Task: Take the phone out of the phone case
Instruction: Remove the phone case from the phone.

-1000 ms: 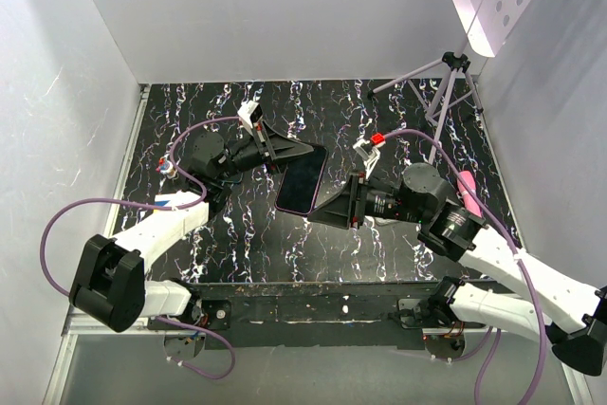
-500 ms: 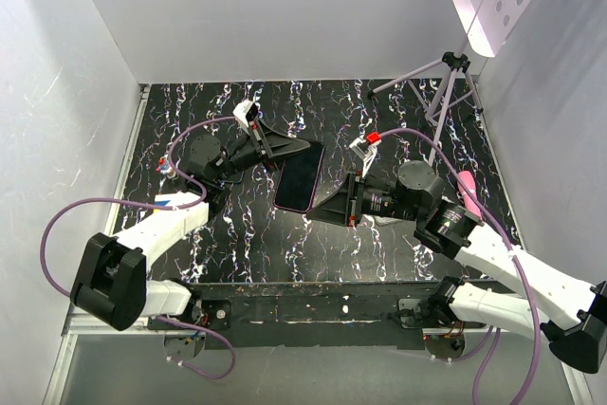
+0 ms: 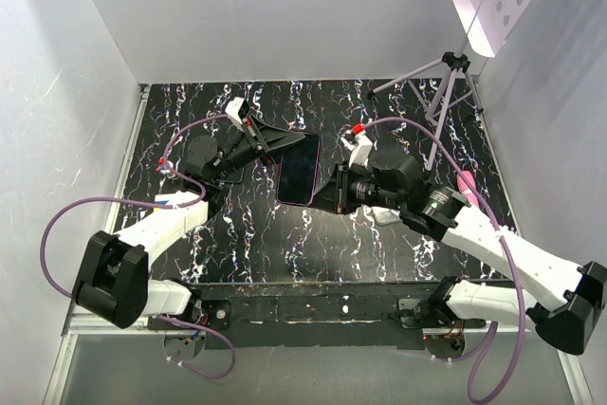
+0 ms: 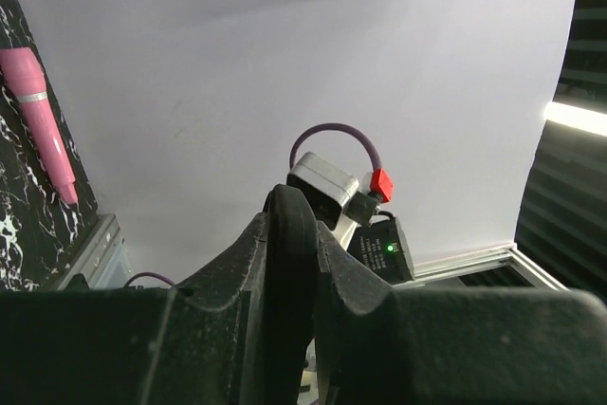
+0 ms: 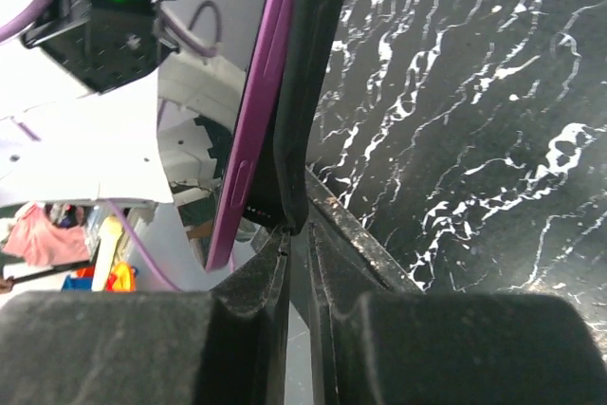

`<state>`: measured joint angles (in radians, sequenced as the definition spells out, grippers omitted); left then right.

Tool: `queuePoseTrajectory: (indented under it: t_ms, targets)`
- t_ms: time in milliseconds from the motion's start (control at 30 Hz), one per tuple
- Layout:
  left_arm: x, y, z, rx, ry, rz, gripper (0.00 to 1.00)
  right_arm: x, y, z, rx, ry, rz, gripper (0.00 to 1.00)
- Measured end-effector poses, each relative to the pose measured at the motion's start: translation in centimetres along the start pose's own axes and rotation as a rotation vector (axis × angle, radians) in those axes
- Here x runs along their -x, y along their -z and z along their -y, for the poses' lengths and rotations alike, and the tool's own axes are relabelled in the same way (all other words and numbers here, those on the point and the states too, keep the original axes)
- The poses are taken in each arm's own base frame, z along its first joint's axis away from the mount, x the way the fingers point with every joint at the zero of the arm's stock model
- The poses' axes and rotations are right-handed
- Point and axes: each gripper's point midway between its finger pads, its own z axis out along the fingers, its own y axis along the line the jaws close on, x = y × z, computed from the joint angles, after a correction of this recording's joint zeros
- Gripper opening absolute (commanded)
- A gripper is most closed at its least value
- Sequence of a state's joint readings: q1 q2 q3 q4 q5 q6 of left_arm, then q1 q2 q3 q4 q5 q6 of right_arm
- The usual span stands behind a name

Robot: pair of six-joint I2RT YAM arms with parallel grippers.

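held between left gripper and right gripper, both pinched on opposite ends of the phone case, seemingly to peel it from the phone.

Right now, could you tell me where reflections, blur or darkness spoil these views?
Right wrist: the glossy black magenta-rimmed phone mirrors its surroundings; right fingers are dark, blurred. Left wrist: left fingers, a soft black mass against a bright white wall. Top external: evenly lit, sharp.
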<state>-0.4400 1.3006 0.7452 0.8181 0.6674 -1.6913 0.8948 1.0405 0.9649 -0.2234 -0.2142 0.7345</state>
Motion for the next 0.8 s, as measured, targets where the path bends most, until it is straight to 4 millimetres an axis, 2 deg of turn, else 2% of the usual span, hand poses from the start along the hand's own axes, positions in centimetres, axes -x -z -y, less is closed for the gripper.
queuePoseTrajectory:
  t_ms: [133,233,367,533,667,800]
  targets:
    - [0.3,0.0,-0.1,-0.004,-0.008,0.023,0.0,1.0,-0.6,1.1,-0.108,-0.01,0.003,0.19]
    - [0.5,0.0,-0.4,-0.004,0.002,0.042,0.0,1.0,-0.5,1.9,-0.162,-0.012,0.01,0.31]
    - [0.0,0.1,-1.5,0.029,0.024,0.033,0.0,0.2,0.8,0.8,-0.088,-0.015,0.001,0.4]
    - [-0.9,-0.1,-2.2,0.056,0.041,0.004,0.0,0.0,3.2,-0.9,0.009,-0.062,0.025,0.43]
    - [-1.0,-0.1,-1.9,0.051,0.054,-0.004,0.0,-0.3,5.0,0.3,0.024,-0.158,0.076,0.43]
    - [-1.0,-0.2,-1.8,0.049,0.054,-0.004,0.0,-0.8,5.4,0.3,0.134,-0.266,0.126,0.41]
